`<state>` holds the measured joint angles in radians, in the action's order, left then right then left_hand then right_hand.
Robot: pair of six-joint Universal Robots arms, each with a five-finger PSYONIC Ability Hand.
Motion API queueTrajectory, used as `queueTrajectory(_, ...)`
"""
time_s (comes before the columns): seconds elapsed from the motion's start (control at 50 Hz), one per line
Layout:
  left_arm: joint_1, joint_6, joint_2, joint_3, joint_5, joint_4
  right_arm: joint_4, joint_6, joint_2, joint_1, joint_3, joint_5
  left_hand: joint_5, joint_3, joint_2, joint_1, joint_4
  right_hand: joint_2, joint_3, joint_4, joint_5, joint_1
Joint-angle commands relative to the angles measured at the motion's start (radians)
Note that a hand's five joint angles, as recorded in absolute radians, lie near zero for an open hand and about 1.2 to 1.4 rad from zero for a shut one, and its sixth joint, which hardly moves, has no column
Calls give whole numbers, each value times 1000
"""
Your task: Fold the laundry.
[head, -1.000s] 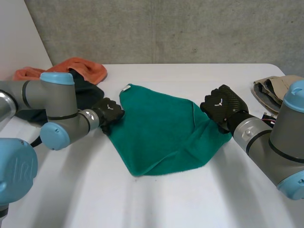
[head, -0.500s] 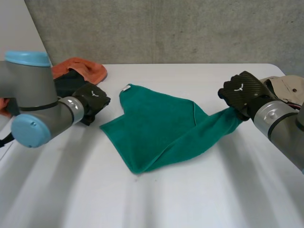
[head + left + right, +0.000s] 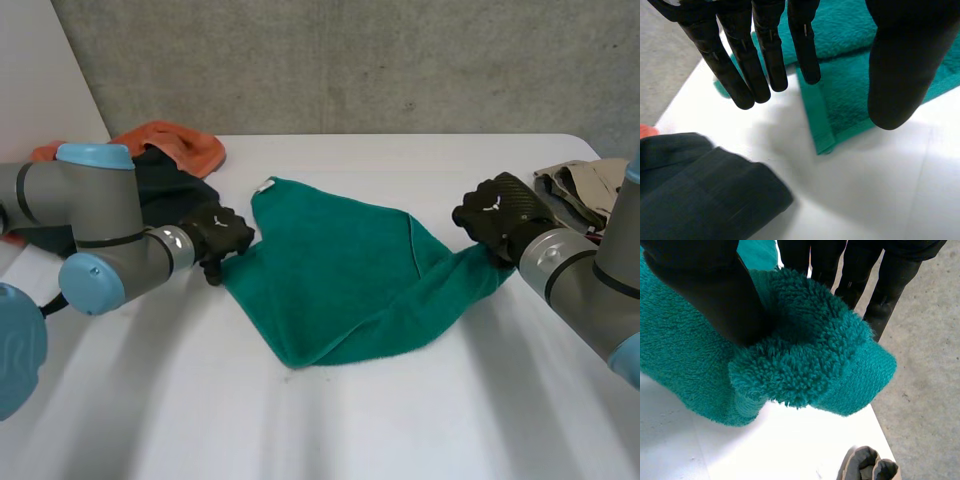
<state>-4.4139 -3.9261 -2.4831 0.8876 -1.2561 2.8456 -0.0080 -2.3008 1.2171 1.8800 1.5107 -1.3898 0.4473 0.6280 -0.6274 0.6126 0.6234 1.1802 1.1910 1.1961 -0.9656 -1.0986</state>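
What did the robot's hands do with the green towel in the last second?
The left hand, which had swung away half a second ago, came back to the left corner of the green towel, fingers straight, gripping nothing. The right hand moved slightly outward, still pinching the right corner. The orange cloth, dark clothes and beige garment stayed put.

Plain teal towel (image 3: 340, 270), white table (image 3: 400, 420), orange cloth (image 3: 180, 142), dark grey garment (image 3: 705, 200), beige garment (image 3: 585, 180), grey concrete wall (image 3: 350, 60)

White table (image 3: 350, 420): teal towel (image 3: 340, 270) centre; orange cloth (image 3: 175, 140), dark garment (image 3: 185, 185), beige garment (image 3: 578, 182).
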Motion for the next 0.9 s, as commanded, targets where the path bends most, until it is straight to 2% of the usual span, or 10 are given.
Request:
queueTrajectory(0.02, 7, 4, -66, -85, 9, -86, -14, 3, -11, 2, 0, 3, 97, 90, -91, 106, 95, 216, 205, 200, -256, -298)
queueTrajectory(0.34, 21, 10, -105, -142, -12, -14, -23, 15, -21, 4, 2, 6, 223, 217, -217, 232, 221, 216, 205, 200, -256, -298)
queueTrajectory(0.68, 62, 8, -149, -208, -39, -12, -24, 15, -18, 2, 2, 6, 220, 214, -214, 229, 218, 216, 205, 200, -256, -298)
queueTrajectory(0.72, 62, 10, -151, -208, -39, -12, -24, 15, -16, 2, 2, 6, 284, 278, -278, 293, 282, 216, 205, 200, -256, -298)
queueTrajectory(0.74, 62, 10, -149, -208, -39, -12, -24, 15, -16, 2, 2, 6, 407, 400, -401, 416, 405, 216, 205, 200, -256, -298)
queueTrajectory(0.76, 64, 10, -151, -210, -39, -12, -24, 14, -14, 2, 2, 6, 771, 765, -765, 780, 769, 216, 205, 200, -256, -298)
queueTrajectory(0.84, 71, 13, -131, -199, -55, -55, -24, 14, -5, 1, 2, 8, 774, 768, -769, 784, 773, 216, 205, 200, -256, -298)
queueTrajectory(0.9, 76, 4, -58, -139, -75, -150, -21, 14, 7, -1, 0, 8, 774, 768, -769, 784, 773, 216, 205, 200, -256, -298)
